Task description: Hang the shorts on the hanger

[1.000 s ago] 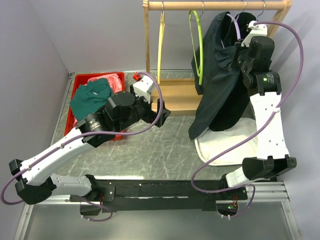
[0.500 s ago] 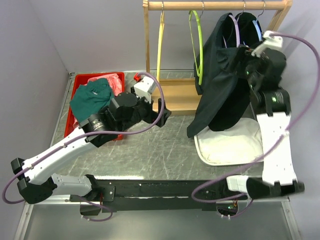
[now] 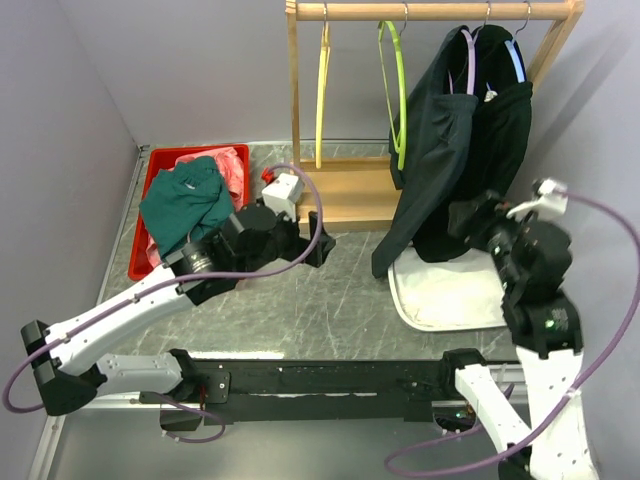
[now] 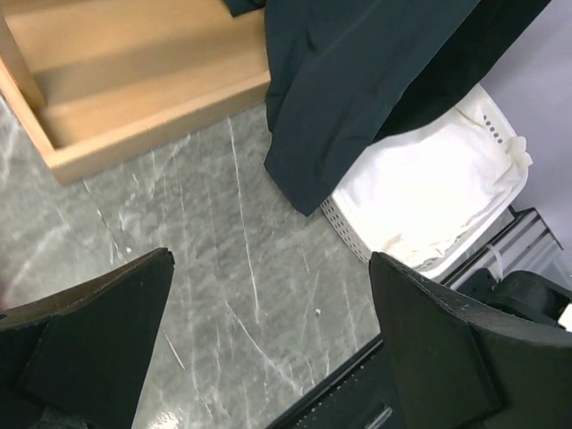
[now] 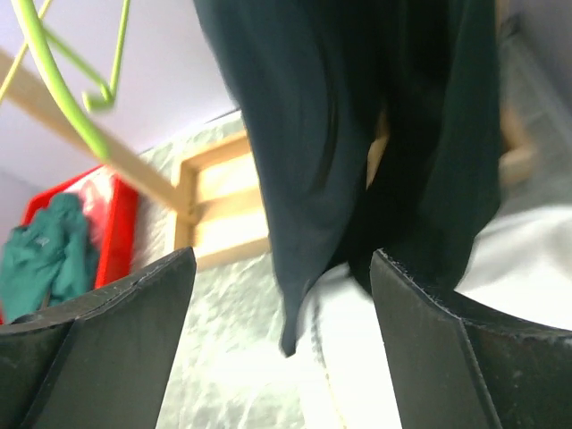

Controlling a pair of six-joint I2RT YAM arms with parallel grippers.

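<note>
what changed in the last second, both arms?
The right gripper dropped from the top of the hanger and pulled back toward its base; it is open and empty. The left gripper, open, drifted slightly nearer. The shorts stayed draped on the hanger, on the rail.

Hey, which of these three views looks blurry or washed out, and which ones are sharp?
Right wrist: soft and smeared throughout, the shorts have fuzzy edges and the white cloth is washed out to a near-featureless patch. Left wrist: crisp, with fine scratches in the table plainly visible. Top external: sharp and evenly lit, with only soft shadows.
</note>
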